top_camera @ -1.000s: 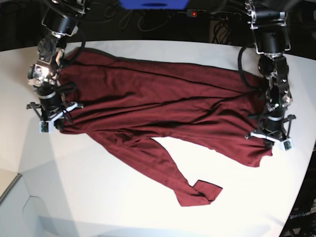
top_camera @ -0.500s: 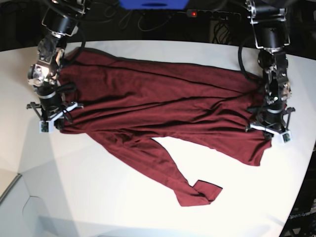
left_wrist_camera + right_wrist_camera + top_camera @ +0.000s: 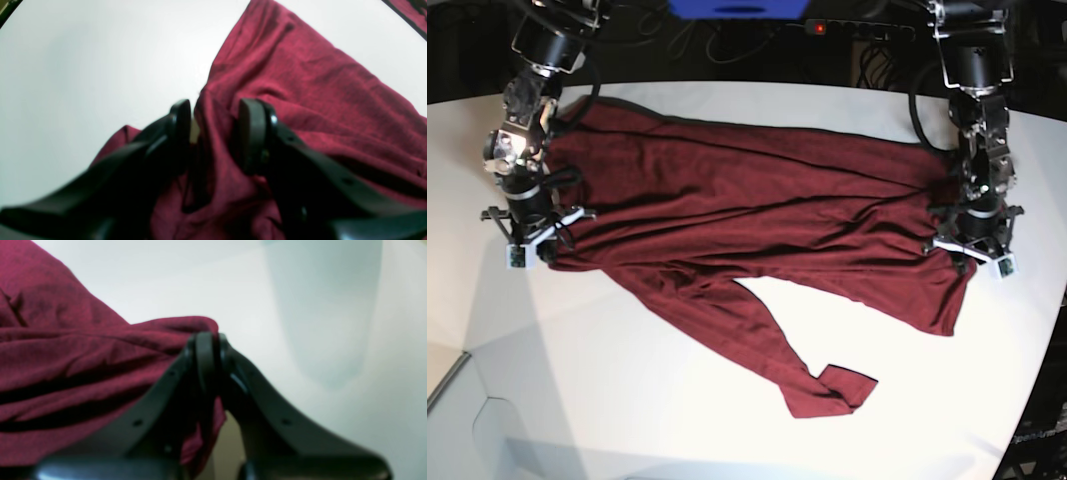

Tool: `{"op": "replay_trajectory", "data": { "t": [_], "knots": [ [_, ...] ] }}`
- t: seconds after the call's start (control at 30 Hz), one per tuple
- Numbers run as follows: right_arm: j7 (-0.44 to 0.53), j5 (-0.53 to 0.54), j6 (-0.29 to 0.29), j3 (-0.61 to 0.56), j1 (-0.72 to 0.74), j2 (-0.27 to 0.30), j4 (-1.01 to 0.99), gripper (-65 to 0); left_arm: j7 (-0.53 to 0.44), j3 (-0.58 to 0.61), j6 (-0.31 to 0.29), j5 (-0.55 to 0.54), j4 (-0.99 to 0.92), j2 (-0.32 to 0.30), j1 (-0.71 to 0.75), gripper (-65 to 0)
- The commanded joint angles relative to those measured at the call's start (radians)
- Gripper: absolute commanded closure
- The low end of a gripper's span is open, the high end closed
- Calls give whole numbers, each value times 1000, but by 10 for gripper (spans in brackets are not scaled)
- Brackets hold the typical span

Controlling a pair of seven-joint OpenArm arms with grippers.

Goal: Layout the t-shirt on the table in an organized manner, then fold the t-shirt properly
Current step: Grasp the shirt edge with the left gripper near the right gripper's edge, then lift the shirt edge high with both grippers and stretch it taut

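T-shirt (image 3: 757, 230) spread long across worktop (image 3: 657, 420), from nine o'clock to three o'clock, still wrinkly, one sleeve curled near six. Right claw (image 3: 206, 350) pinching its edge. Left claw (image 3: 213, 133) spread apart around cloth. Not flat yet. No folds made.

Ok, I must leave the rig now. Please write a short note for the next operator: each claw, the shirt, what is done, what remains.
Left claw: jaws apart around a bunched ridge of the dark red thin fabric t-shirt, not pinching it.
Right claw: shut on the shirt's edge at the other end.
Shirt: stretched sideways across the large white smooth table, wrinkled, one sleeve trailing toward the near edge with its tip folded over.
Done: rough spreading only.
Left: flatten the body, straighten the sleeves, then all folding.
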Motion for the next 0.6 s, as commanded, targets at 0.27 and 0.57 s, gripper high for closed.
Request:
{"op": "replay_trajectory", "data": {
  "t": [0.27, 0.57],
  "knots": [
    [29, 10, -4, 1, 15, 6, 16, 0, -26, -5, -1, 1, 16, -13, -42, -234],
    [29, 10, -4, 1, 17, 6, 16, 0, -24, -5, -1, 1, 15, -15, -43, -13]
  ]
}}
